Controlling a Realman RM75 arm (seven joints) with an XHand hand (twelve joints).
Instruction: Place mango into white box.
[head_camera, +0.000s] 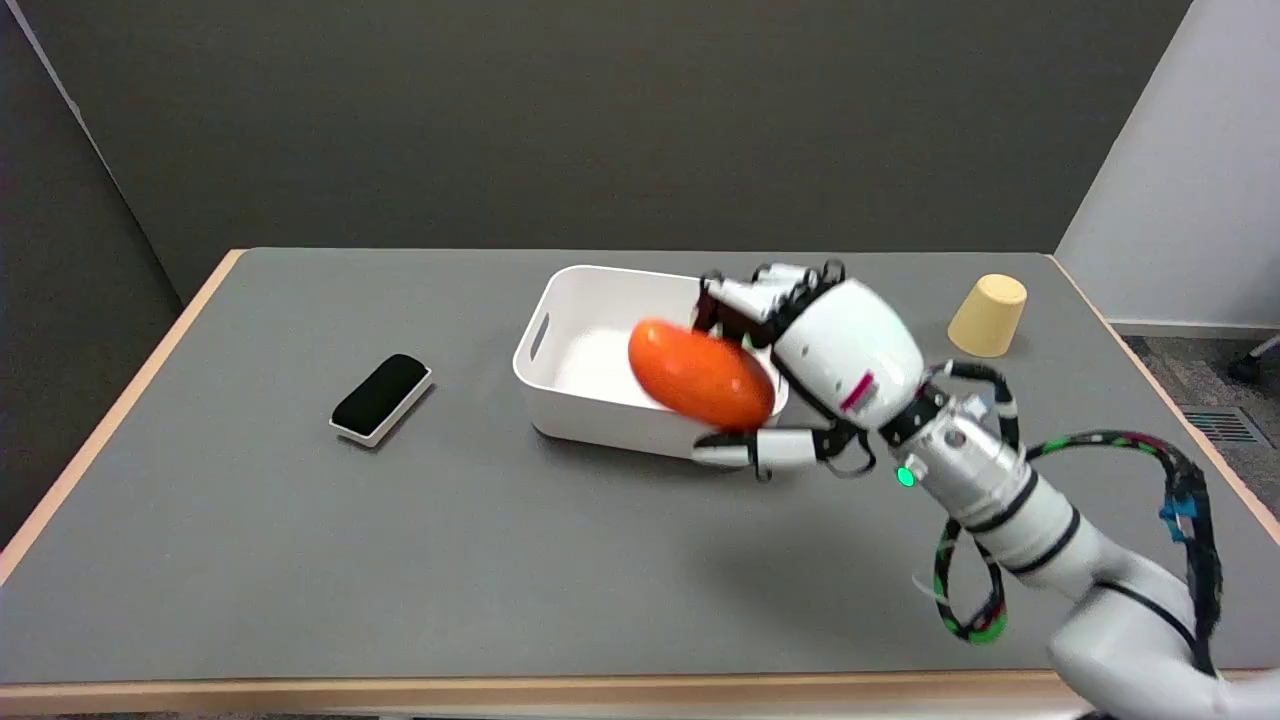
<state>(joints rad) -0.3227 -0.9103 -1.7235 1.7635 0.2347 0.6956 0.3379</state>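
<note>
Overhead, grey table (300, 560), dark wall (600, 120).

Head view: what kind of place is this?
Likely a lab test cell: bare grey table with a few props, plain dark partition walls, and the robot's right hand holding a mango.

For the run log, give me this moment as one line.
right hand: holds mango | mango: over white box, not yet released | nearby: black eraser, upturned yellow cup

No text, label, brand or number can be read on anything in view.
</note>
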